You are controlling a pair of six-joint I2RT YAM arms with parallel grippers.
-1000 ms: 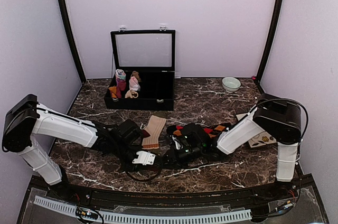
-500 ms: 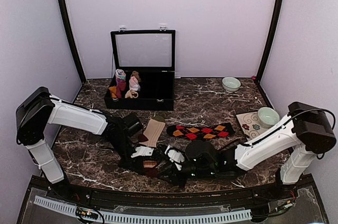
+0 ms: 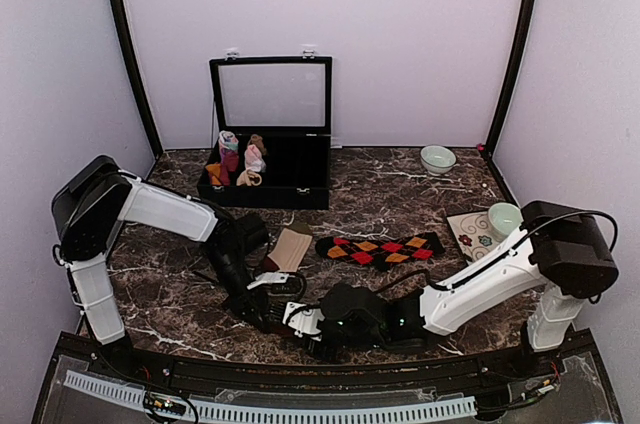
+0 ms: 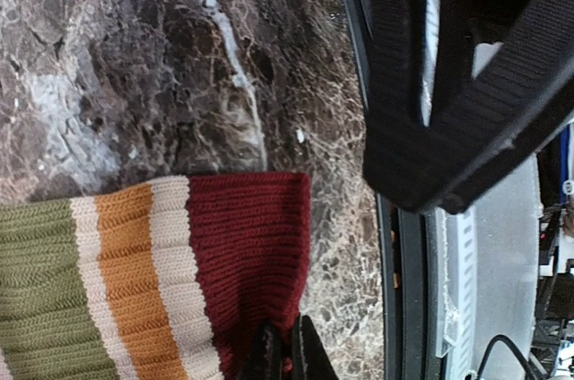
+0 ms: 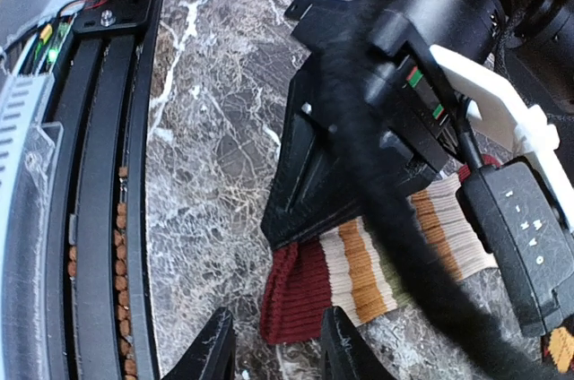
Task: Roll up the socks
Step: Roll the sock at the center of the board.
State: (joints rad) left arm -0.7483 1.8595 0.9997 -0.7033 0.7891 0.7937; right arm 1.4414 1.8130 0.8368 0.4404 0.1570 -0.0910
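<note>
The left gripper (image 4: 286,351) pinches the maroon cuff of the striped sock (image 4: 117,272) on the table (image 4: 134,57), while the right gripper (image 5: 278,349) hovers spread beside it, probably to start rolling.

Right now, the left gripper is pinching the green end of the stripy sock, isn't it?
Not quite. The left gripper is pinching the maroon end of the striped sock, not a green end. The green stripe sits further along the sock, away from the fingers. The left wrist view shows this.
</note>
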